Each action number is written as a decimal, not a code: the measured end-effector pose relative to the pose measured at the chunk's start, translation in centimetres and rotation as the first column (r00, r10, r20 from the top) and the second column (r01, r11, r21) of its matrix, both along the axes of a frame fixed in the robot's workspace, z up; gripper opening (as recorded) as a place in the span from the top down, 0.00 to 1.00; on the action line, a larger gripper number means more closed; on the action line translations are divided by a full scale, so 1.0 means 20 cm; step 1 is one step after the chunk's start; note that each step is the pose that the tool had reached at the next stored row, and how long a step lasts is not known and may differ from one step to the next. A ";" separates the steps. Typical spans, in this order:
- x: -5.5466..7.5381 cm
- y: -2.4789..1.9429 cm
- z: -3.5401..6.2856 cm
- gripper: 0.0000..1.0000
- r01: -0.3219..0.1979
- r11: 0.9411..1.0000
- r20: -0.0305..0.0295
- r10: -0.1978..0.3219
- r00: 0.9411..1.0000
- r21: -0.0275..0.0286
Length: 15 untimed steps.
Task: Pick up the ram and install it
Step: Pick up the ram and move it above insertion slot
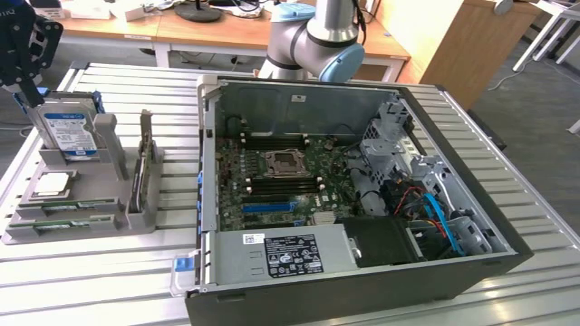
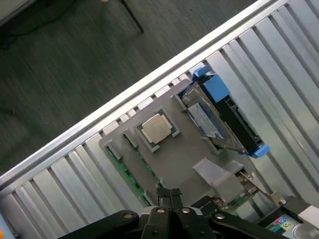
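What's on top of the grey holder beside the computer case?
A hard drive standing upright, a silver CPU lying flat and the ram standing on edge. The drive's lower edge is hidden inside its slot.

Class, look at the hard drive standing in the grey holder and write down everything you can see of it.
The hard drive is a boxy, silver, metal-looking unit with a blue-and-white label on its broad face. Blue plastic rails are fitted along its sides. It stands on a narrow edge, roughly upright, in a slot of the grey holder, next to the square CPU that lies flat there. Nothing but the holder is seen touching it.
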<state>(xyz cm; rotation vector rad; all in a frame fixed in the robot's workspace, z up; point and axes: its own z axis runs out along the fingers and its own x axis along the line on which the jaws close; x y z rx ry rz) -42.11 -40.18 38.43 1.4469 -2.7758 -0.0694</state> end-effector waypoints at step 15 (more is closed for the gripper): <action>0.00 0.000 0.000 0.89 -0.270 0.963 0.000 0.270 0.963 0.000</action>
